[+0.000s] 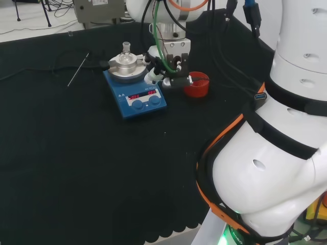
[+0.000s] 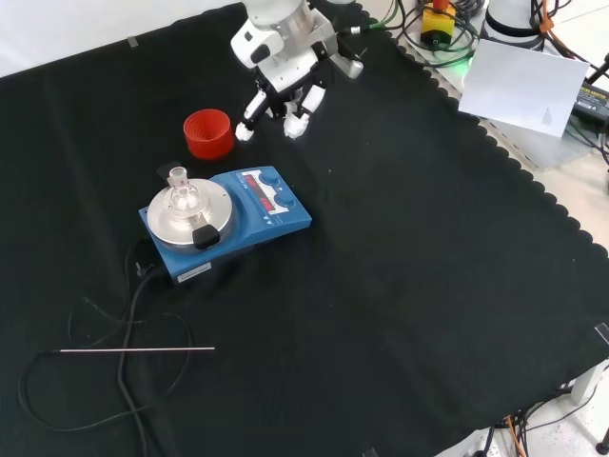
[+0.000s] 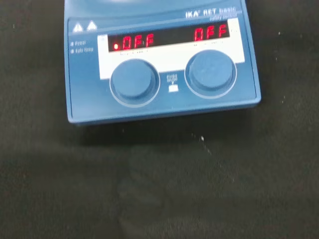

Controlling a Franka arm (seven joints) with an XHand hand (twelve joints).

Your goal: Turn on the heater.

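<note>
The heater [image 2: 228,224], a blue hotplate, sits flat on the worktop [image 2: 409,286] at about seven o'clock from my hand [image 2: 282,95] in the front view, well apart from it. My hand hangs above the cloth, fingers relaxed and holding nothing. The box looks heavy and rigid, so I judge it won't slide under a press. Its two round knobs [image 3: 134,81] are where I'd touch; they look smooth. A glass flask [image 2: 180,193] on the plate is fragile. The red ring [image 2: 208,133] stands near the heater at eleven o'clock; the front edge has open cloth.
</note>
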